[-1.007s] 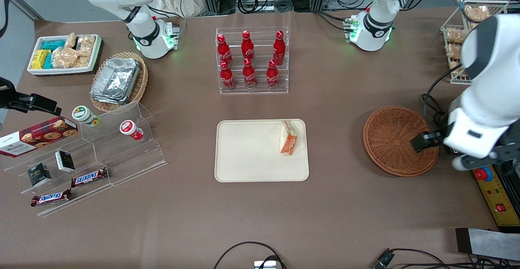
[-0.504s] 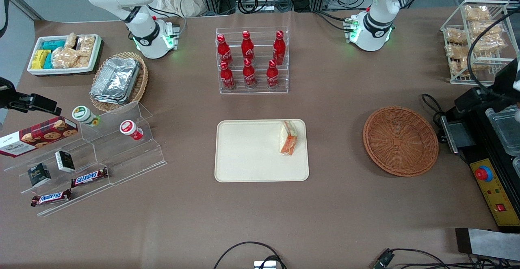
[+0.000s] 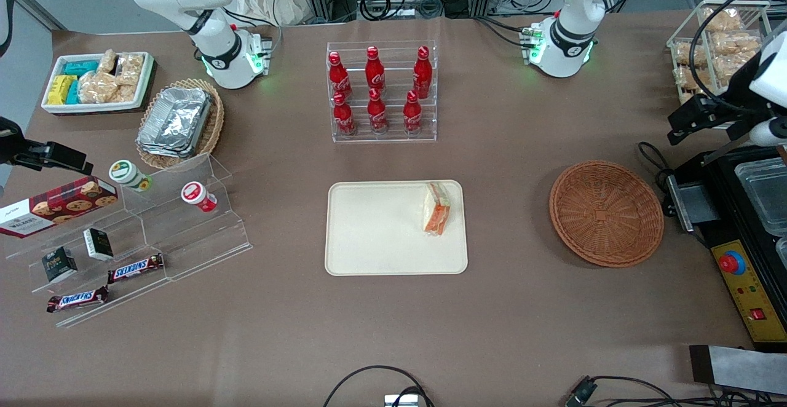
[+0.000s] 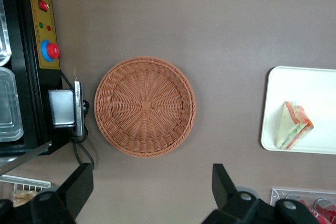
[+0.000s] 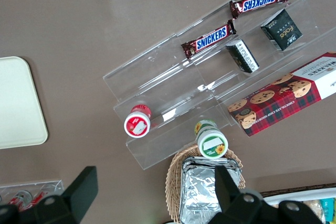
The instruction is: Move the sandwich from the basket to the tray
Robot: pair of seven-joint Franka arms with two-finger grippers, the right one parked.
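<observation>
Claw: the claw (image 4: 149, 192) is seen spread wide in the left wrist view, with nothing held between its dark fingers (image 4: 79, 184).
Arm pose: the claw is raised high at the working arm's end of the table (image 3: 522, 308), farther from the front camera than the basket (image 3: 606, 213); in the front view the whole dark claw (image 3: 695, 118) is made out inside the frame, with part of the white arm behind it.
Basket: nothing is seen inside its woven bowl.
Sandwich: the sandwich (image 3: 436, 209) lies on the tray (image 3: 375, 235), at the tray's end nearest the basket.
Left wrist view only: the separation of the fingers is shown here, with basket, tray and sandwich all seen below.
Front view only: the rack of red bottles (image 3: 376, 90) is shown whole, farther from the camera than the tray.
</observation>
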